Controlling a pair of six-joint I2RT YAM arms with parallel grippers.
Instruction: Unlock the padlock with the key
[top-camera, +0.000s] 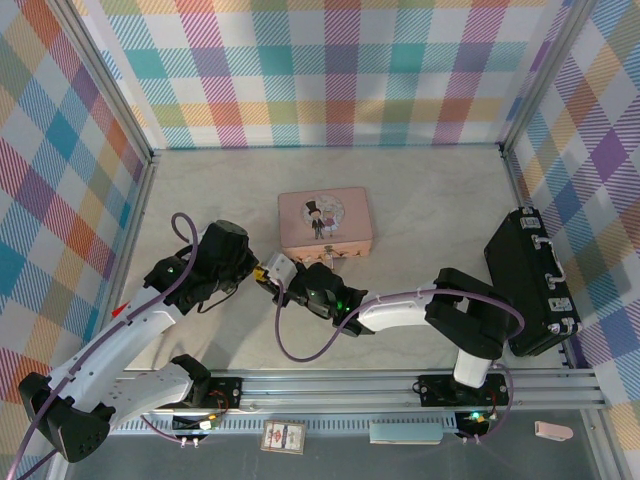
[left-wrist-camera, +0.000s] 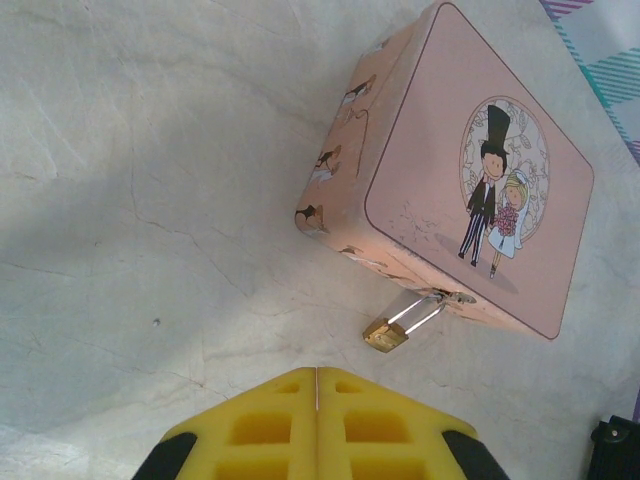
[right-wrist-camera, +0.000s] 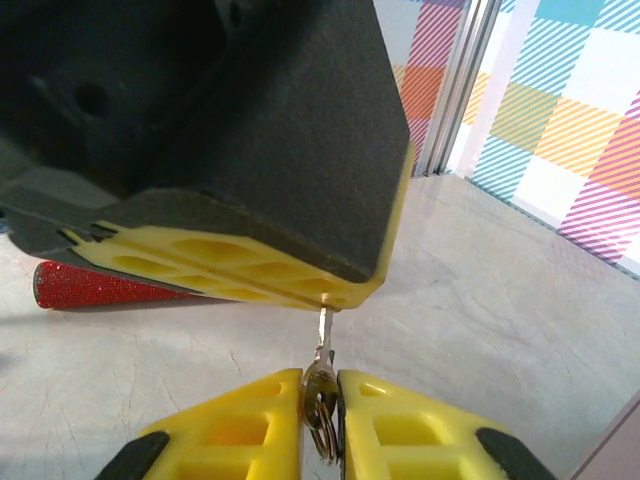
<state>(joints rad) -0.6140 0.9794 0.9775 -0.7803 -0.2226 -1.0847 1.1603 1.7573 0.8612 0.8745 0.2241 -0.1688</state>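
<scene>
- The left claw was pressed together. The thin end of the key met the seam of its yellow tips and was apparently pinched there.
- The right claw faced the left one tip to tip. Its pads were closed in on the key's ring end, with metal filling the narrow gap, so it looked to be pinching the key too.
- The key thus spanned the short gap between the two claws, off the table. I read this as a handover or a regrip.
- The padlock lay just ahead of the left claw's tips, a little to their right. Its shackle was threaded through the clasp of the pink tin and looked shut.
- Done: the key was off the table and in the claws.
- Left to do: settle the key in one claw, bring it to the keyhole, insert it, turn it and free the shackle. None of that showed as begun.
- Count: one padlock, one pink tin, two claws, and one black case well off to the right of the right claw.
- One key blade was plain. The metal at its ring end might have been a second key or only the ring, and I could not tell which.
</scene>
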